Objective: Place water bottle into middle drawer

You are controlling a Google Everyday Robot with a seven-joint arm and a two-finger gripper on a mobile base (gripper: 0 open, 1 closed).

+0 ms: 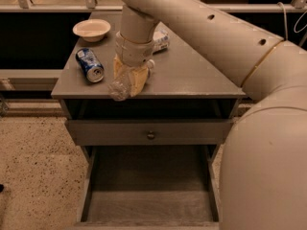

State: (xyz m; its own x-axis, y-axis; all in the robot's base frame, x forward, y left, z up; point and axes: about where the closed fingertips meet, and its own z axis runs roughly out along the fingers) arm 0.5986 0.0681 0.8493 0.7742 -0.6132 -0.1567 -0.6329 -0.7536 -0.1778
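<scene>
My gripper (128, 78) hangs from the arm over the front edge of the grey cabinet top (192, 75). Its yellowish fingers (139, 80) are shut on the water bottle (118, 90), a small clear crinkled bottle held tilted, its lower end sticking out to the left past the fingers. The bottle is at the top's front edge, just above it. The middle drawer (148, 206) is pulled open at the bottom of the view, a wide grey box with a bare plank floor and nothing visible inside. It lies below and in front of the gripper.
A blue soda can (90, 65) lies on its side left of the gripper. A cream bowl (91, 29) sits at the back left. A bottle with a white label (161, 40) lies behind the arm. A shut drawer front with a round knob (151, 134) sits above the open drawer.
</scene>
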